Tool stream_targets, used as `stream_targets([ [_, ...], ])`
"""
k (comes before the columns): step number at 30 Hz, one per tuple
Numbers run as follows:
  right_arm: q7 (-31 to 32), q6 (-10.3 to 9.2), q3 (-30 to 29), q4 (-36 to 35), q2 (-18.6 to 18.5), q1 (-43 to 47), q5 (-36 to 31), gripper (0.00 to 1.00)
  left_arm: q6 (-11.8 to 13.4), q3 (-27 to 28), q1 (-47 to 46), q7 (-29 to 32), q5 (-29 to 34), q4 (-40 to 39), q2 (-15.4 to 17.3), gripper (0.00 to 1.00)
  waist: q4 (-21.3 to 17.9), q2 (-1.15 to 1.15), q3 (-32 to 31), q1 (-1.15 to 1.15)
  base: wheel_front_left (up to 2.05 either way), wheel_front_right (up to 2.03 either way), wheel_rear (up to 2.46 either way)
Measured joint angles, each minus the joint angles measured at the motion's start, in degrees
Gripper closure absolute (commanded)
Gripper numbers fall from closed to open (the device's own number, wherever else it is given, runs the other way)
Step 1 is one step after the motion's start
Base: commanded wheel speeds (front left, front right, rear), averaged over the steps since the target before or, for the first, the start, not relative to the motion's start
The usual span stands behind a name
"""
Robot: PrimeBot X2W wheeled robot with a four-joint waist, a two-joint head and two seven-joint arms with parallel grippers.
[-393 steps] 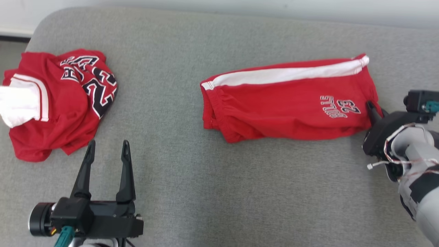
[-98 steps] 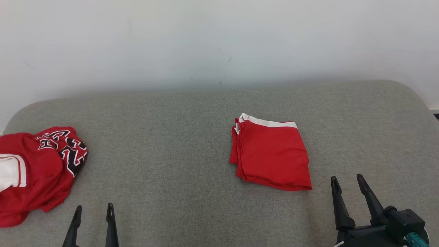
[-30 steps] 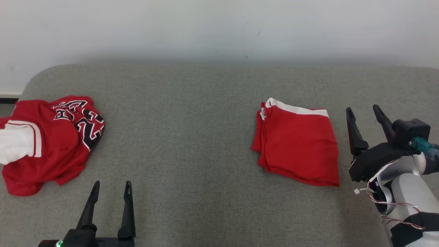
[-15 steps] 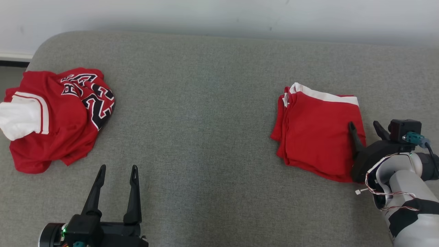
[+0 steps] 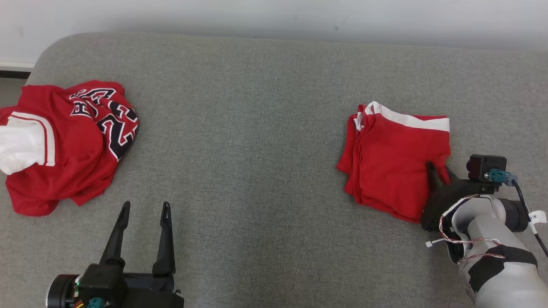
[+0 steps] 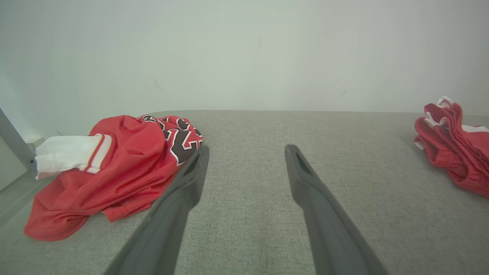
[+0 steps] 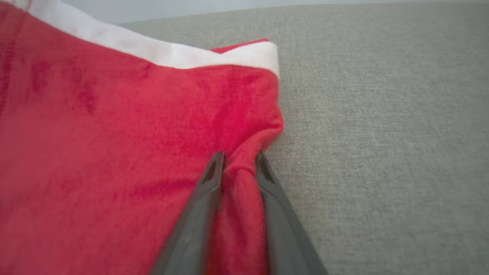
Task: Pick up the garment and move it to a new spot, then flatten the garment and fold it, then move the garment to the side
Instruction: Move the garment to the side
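Right gripper point(image 7: 238, 160): jaws closed on a raised ridge of cloth, pinched btwn the two dark fingers at the right-hand edge of the folded red cloth shorts point(image 7: 114, 133), which have a white band along the far edge. The head view agrees: fingertips sit on the near-right part of the shorts, w/ fabric bunched around them. Hard to tell whether the pinch takes every folded layer or just the top one, as the underside of the stack is hidden. An edge grip makes sense, prob. for the last step: the folding looks done, so what's left is shifting the pack sideways. The risk is the top layer lifting alone and the fold opening.

Left gripper point(image 5: 145, 205): jaws wide apart, nothing btwn them. It sits well left of the shorts and nearer the robot, fingers over bare cushion. It looks parked, since one arm seems enough here.

The shorts lie flat on the grey woven upholstered cushion point(image 5: 257, 128), layered fold edges on their left side. Far left of the shorts, well apart, lies a crumpled red mesh jersey point(image 5: 64, 145) w/ black-and-white lettering and a white sleeve, heaped and prob. not part of this move.
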Motion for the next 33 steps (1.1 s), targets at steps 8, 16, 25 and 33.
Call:
stream_targets([
  [8,-0.14,0.00,3.44,-0.08,-2.12,-4.25,2.11,1.00,-0.05,0.90,-0.36,0.00,-0.08,-0.52,-0.01,0.00,-0.99,0.00,1.21,0.00,0.00,0.00,0.00],
  [16,2.76,0.00,10.56,-3.31,-8.77,-10.34,3.78,1.00,-0.63,1.58,-2.35,0.00,0.76,-1.94,0.02,0.00,-2.79,0.00,5.00,0.01,0.00,0.00,0.00],
  [25,5.77,0.00,19.48,-8.53,-18.55,-16.90,5.45,1.00,-1.52,1.41,-6.71,0.00,2.33,-5.09,1.77,0.00,-6.40,0.00,11.33,0.01,0.00,0.00,0.00],
  [33,6.16,0.00,22.52,-10.85,-28.70,-22.32,9.10,1.00,-1.97,0.43,-10.77,0.00,3.05,-9.40,3.61,0.00,-10.66,0.01,17.64,0.01,0.00,0.00,0.00],
])
